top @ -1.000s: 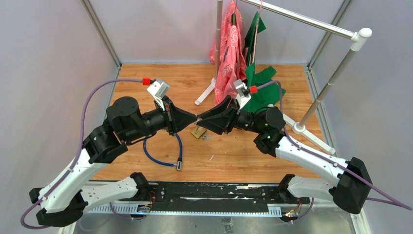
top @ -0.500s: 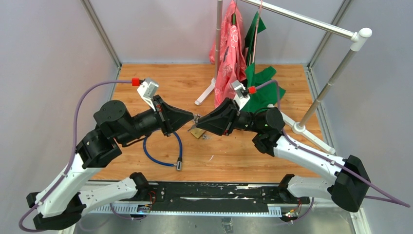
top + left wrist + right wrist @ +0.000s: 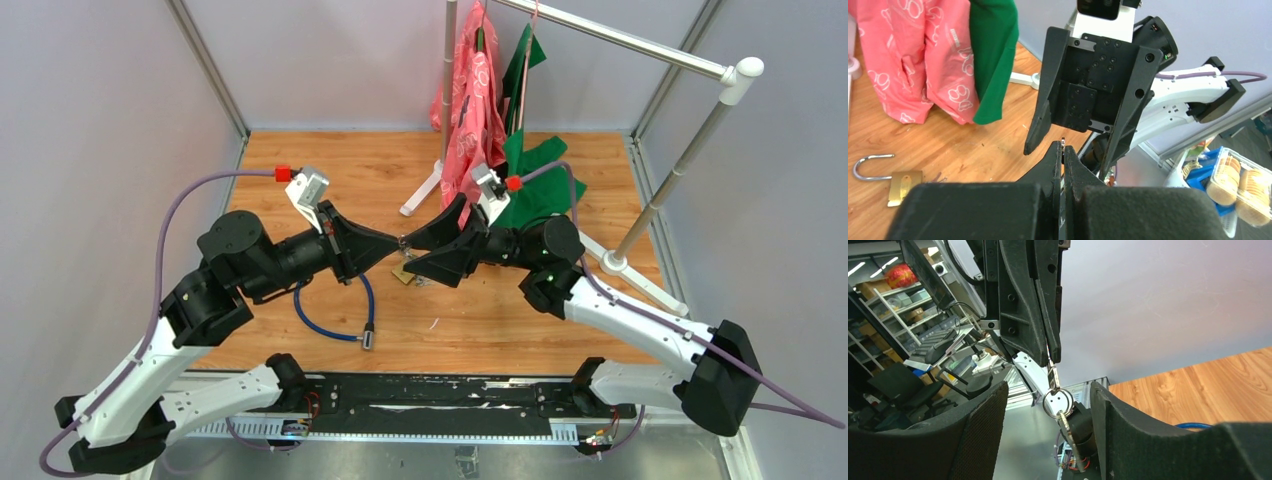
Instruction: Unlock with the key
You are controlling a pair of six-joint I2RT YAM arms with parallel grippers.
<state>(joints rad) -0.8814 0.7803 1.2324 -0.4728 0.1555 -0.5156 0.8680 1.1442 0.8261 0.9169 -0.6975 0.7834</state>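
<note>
My left gripper [image 3: 398, 240] is shut on a small metal key [image 3: 1053, 371], whose tip shows just above the pinched fingertips [image 3: 1063, 148]. Below that key hangs a key ring [image 3: 1057, 401] with a second key [image 3: 1070, 440] dangling from it. My right gripper [image 3: 408, 252] faces the left one and is open. In the right wrist view the right gripper [image 3: 1049, 386] has one finger on each side of the ring without touching it. The brass padlock [image 3: 903, 182] lies flat on the wooden table [image 3: 330, 170] under both grippers, its shackle [image 3: 868, 165] showing.
A garment rack [image 3: 620, 40] stands at the back right with pink [image 3: 475, 110] and green clothes [image 3: 540, 180] hanging close behind the right arm. A blue cable [image 3: 330, 325] lies on the table near the left arm.
The right gripper's jaws have spread apart from around the key ring. The left gripper stays shut on the key and has shifted slightly.
</note>
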